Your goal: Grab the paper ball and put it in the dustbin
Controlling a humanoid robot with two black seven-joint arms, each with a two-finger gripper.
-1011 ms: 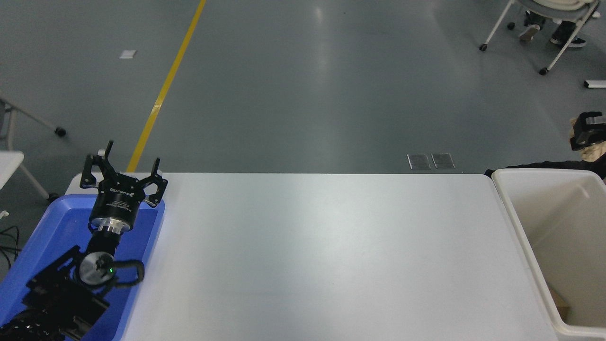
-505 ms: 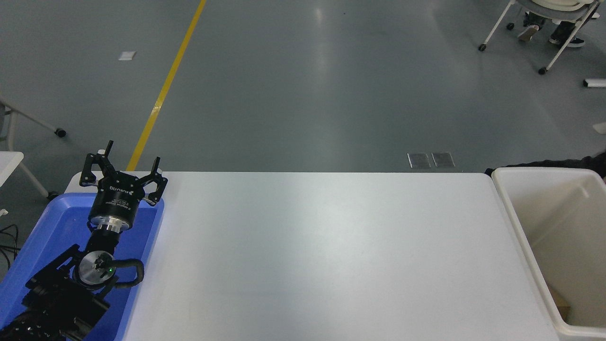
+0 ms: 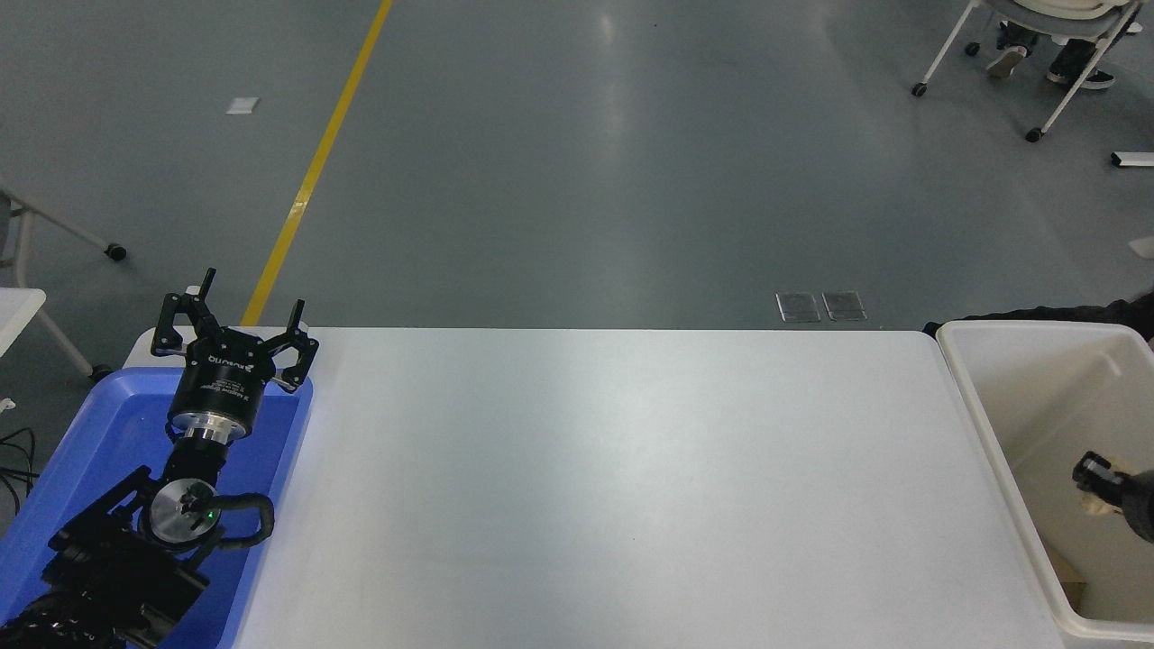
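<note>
R gripper (image 3: pixel 1102 475) is seen inside the bin (image 3: pixel 969 397) at the table's (image 3: pixel 631 487) right edge; jaw state can't be told. A beige scrap by it is perhaps the ball. L gripper (image 3: pixel 236 329), spread, is parked far-left corner.

The table (image 3: pixel 622 487) has a smooth white top with a soft sheen — pale reflections spread across its middle. The dustbin (image 3: pixel 978 410) looks like cream-white plastic, its thick rounded rim and deep walls smooth and faintly glossy. The blue tray (image 3: pixel 275 491) is plastic too, smooth, with a light gloss along its rim. The left gripper (image 3: pixel 236 317) is matt black, mounted on a black cylinder that ends in a bright, polished metal ring (image 3: pixel 209 422) — a second brushed metal disc (image 3: pixel 180 507) sits lower on the arm. The floor (image 3: pixel 577 162) is grey, smooth and semi-glossy, streaked with light, crossed by a painted yellow line (image 3: pixel 315 167).
</note>
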